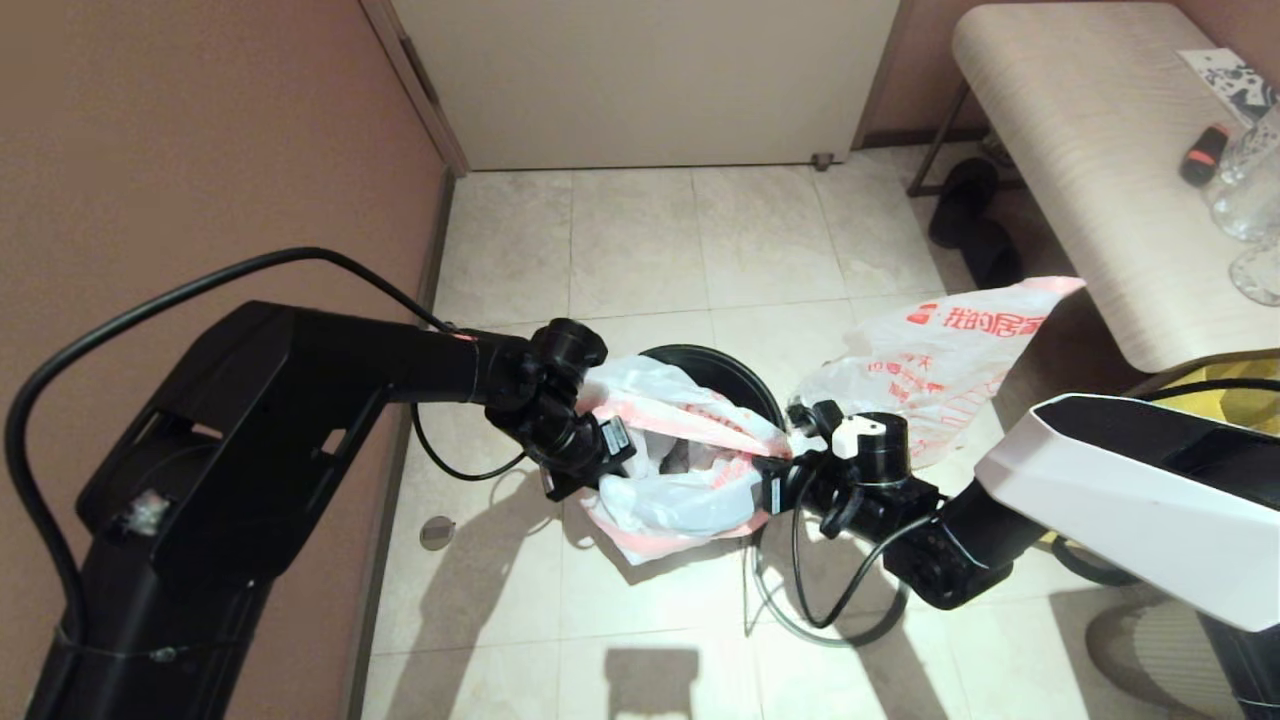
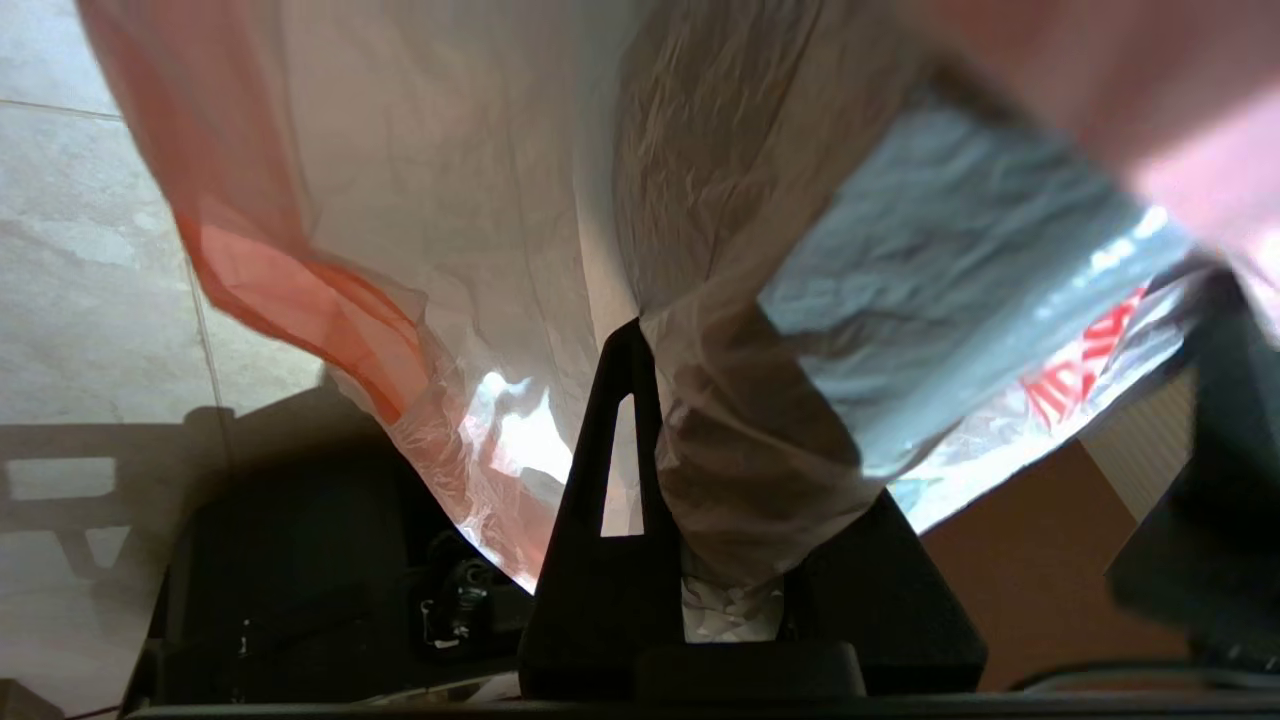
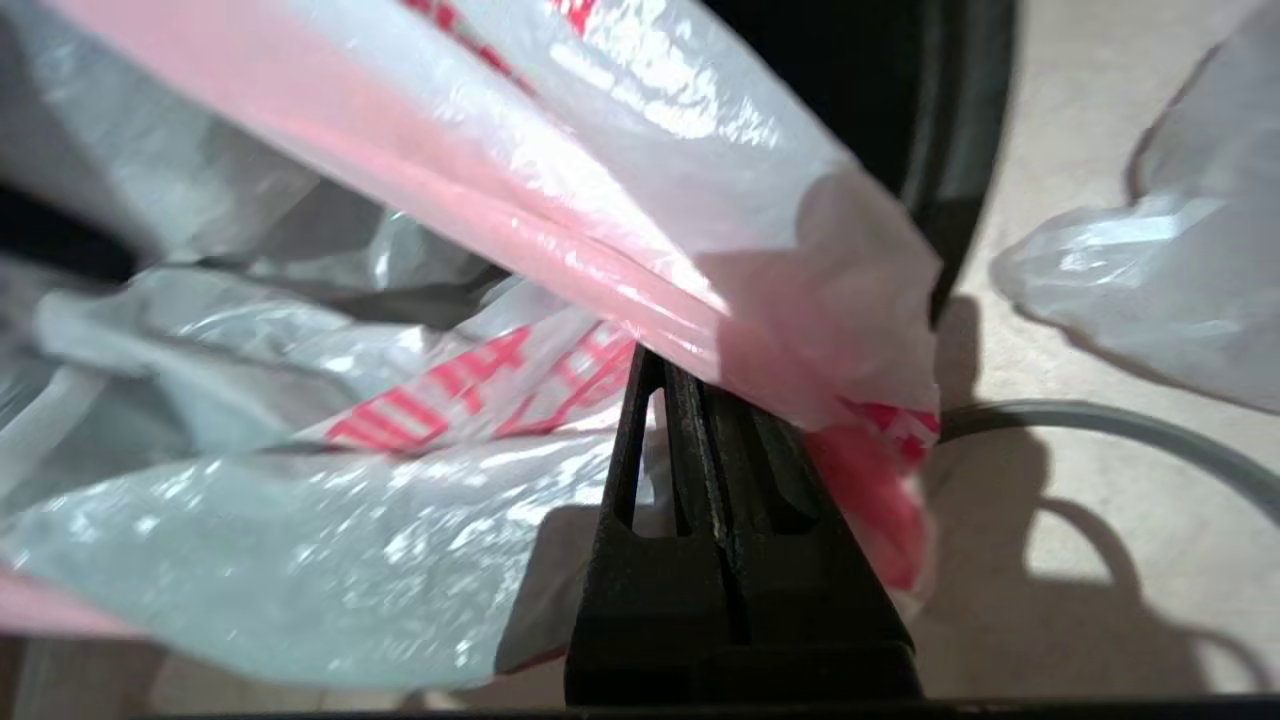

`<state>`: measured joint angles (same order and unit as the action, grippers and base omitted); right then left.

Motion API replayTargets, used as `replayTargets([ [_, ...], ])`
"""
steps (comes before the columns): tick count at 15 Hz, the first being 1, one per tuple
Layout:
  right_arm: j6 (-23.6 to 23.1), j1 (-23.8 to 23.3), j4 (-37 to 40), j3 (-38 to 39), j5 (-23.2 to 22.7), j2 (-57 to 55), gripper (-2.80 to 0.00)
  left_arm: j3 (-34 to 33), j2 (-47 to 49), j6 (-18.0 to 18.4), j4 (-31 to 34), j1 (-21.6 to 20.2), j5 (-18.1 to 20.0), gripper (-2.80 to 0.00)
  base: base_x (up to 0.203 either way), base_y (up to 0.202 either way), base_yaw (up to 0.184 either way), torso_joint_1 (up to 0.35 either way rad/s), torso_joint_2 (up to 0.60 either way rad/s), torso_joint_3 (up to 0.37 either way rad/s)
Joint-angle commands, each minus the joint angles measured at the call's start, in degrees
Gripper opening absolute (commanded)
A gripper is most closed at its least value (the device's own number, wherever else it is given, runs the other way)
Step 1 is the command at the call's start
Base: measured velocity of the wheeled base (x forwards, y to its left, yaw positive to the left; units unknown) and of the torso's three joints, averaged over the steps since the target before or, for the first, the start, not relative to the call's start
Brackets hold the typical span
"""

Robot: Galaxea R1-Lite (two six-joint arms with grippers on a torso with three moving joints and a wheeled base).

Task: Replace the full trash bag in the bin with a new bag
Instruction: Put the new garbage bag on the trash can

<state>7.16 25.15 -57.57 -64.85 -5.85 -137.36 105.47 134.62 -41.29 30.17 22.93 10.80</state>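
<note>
The new bag, crinkled white plastic with a pink-red edge, is stretched between both grippers over the near side of the black bin. My left gripper is shut on its left edge; plastic is bunched between the fingers. My right gripper is shut on its right edge, fingers pressed together under the pink band. The full trash bag, with a bold red logo and Chinese characters, lies on the floor right of the bin. The thin grey hoop lies on the floor in front of the bin.
A pale table stands at the right with glassware on it, and black slippers lie beneath. A yellow bag sits behind my right arm. A brown wall runs along the left. A door closes the back.
</note>
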Motion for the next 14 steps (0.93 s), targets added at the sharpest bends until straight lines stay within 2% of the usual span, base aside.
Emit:
replayTargets([
  [1, 0.1, -0.9, -0.9, -2.1, 2.7, -1.5, -2.80, -0.1, -0.1, -0.2, 0.2, -0.1, 0.0, -2.80, 0.000, 0.000, 0.000, 0.000, 0.00, 0.000],
  [8, 0.2, -2.2, -0.9, -5.4, 4.9, -1.7, -2.80, -0.1, 1.2, -0.1, 0.2, 0.1, -0.1, -2.80, 0.000, 0.000, 0.000, 0.000, 0.00, 0.000],
  [11, 0.2, -2.2, 1.9, -10.3, 5.9, -2.9, -2.80, -0.1, 1.4, -0.1, 0.2, 0.1, -0.2, -2.80, 0.000, 0.000, 0.000, 0.000, 0.00, 0.000],
  [14, 0.1, -2.9, 2.7, -11.4, 6.4, -1.4, -2.80, -0.1, 1.5, -0.1, 0.2, 0.1, -0.2, -2.80, 0.000, 0.000, 0.000, 0.000, 0.00, 0.000],
])
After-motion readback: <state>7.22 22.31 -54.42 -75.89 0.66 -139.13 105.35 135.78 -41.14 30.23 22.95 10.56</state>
